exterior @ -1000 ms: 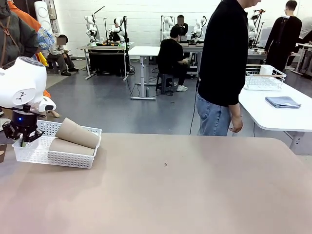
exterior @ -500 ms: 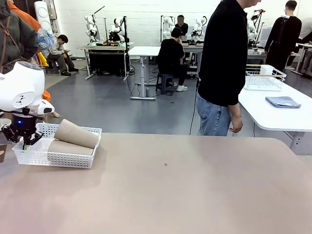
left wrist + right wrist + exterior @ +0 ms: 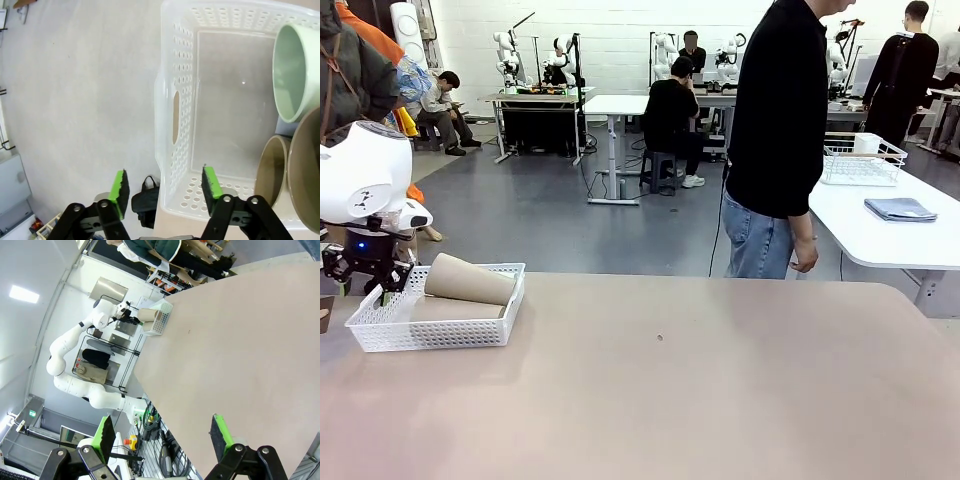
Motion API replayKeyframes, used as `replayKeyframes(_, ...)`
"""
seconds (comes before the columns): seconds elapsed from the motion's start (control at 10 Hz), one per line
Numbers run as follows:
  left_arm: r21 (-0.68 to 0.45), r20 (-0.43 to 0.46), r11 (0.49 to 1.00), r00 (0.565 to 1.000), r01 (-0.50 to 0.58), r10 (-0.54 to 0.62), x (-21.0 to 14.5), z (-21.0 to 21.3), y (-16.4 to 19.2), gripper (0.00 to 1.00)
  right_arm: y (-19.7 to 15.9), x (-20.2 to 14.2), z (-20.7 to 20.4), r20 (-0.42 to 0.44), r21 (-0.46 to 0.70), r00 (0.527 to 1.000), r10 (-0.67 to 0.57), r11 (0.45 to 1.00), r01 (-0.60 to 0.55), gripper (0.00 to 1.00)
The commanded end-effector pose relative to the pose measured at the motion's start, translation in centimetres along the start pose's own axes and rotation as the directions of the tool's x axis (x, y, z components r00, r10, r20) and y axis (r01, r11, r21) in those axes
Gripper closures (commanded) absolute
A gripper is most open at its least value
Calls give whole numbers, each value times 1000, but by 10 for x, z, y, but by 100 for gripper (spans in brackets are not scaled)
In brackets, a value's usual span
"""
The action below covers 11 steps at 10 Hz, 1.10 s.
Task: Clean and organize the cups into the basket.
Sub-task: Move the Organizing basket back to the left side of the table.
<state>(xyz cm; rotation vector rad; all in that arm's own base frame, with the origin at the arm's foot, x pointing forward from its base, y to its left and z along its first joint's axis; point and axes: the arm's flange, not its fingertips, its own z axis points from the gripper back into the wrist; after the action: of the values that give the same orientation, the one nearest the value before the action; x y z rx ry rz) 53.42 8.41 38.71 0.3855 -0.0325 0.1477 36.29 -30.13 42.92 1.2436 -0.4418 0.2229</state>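
Note:
The white perforated basket (image 3: 380, 335) lies flat at the table's far left, with tan cups (image 3: 470, 279) on their sides in it. From the left wrist, the basket (image 3: 176, 75) holds a pale mint green cup (image 3: 292, 75) and two tan cups (image 3: 272, 172), mouths facing the camera. My left gripper (image 3: 365, 277) hovers over the basket's left end, and its jaws (image 3: 165, 185) are open above the end wall with the slot handle, gripping nothing. My right gripper (image 3: 163, 435) is open and empty, high over the table, with the basket (image 3: 159, 322) far off.
A person in black (image 3: 780, 140) stands at the table's far side. To the right, a white table (image 3: 880, 240) carries a wire basket (image 3: 860, 160) and a folded cloth (image 3: 900, 208). The brown tabletop (image 3: 700, 390) stretches wide to the right of the basket.
My left gripper has gone from shut on the basket's left end to open and has shifted slightly at the same height. The basket, tilted before, now lies flat with the cups settled lower.

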Motion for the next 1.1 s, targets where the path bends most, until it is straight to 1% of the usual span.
replayKeyframes(0.0,0,28,1000,999,-29,29,-1,8,8,0,0,1,-1,-2,1,1000,5,1000,-5,0)
replayKeyframes(0.2,-10,44,999,998,-49,50,-4,23,17,0,0,1,-1,-2,1,1000,5,1000,-5,0)
replayKeyframes(0.3,-23,84,997,994,-69,71,-13,51,20,0,0,1,-1,-2,1,1000,5,1000,-5,0)
replayKeyframes(0.5,-178,225,983,971,-40,80,-51,141,22,0,0,1,-1,-2,1,1000,5,1000,-5,0)
replayKeyframes(0.6,-245,249,968,961,-56,119,-70,189,25,0,0,1,-1,-2,1,1000,5,1000,-5,0)
replayKeyframes(0.7,-261,288,965,951,-33,110,-83,213,25,0,0,1,-1,-2,1,1000,5,1000,-5,0)
replayKeyframes(0.8,-258,317,966,946,18,67,-109,237,22,0,0,1,-1,-2,1,1000,5,1000,-5,0)
replayKeyframes(0.9,-237,281,970,960,52,17,-130,238,19,0,0,1,-1,-2,1,1000,5,1000,-5,0)
replayKeyframes(1.0,-220,257,973,967,64,-6,-148,228,20,0,0,1,-1,-2,1,1000,5,1000,-5,0)
